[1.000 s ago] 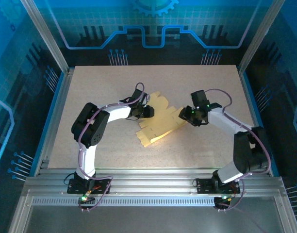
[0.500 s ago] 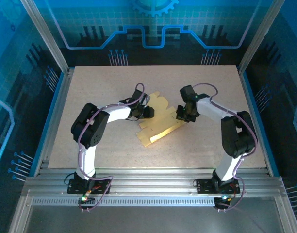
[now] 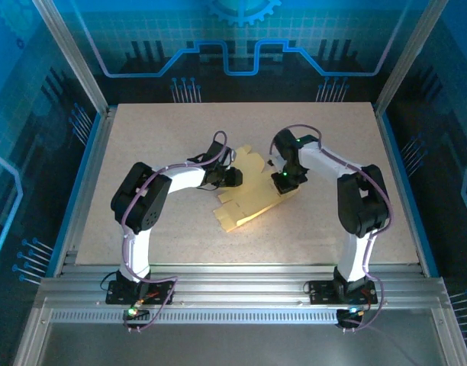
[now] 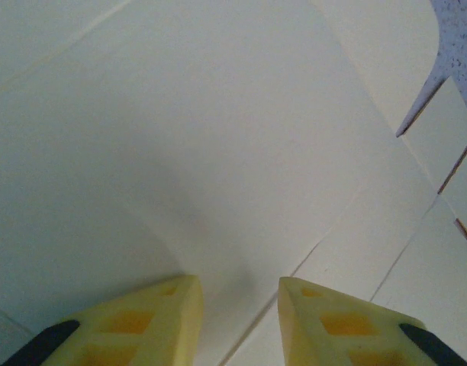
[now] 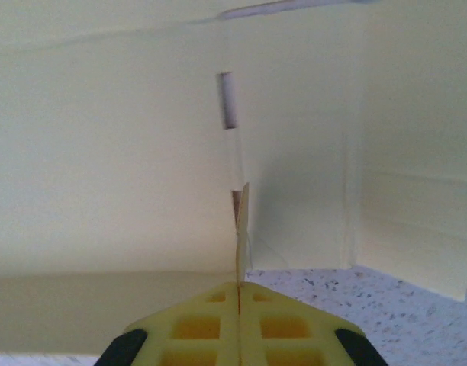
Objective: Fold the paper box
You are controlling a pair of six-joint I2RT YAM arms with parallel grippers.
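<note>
The paper box [image 3: 247, 200], a thin card sheet, is shown in the middle of the table [image 3: 157, 137]. One flap edge is pinched by the right gripper [image 5: 239, 287], while the left gripper [image 4: 238, 284] is spread above a panel. The card is judged light and easily creased, best gripped at flap edges beside the scored folds.

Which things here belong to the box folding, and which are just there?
Belongs to the job:
paper box, still a flat sheet
right gripper, pinching a flap edge
left gripper, open over the sheet

Just there:
table
aluminium rail
</note>
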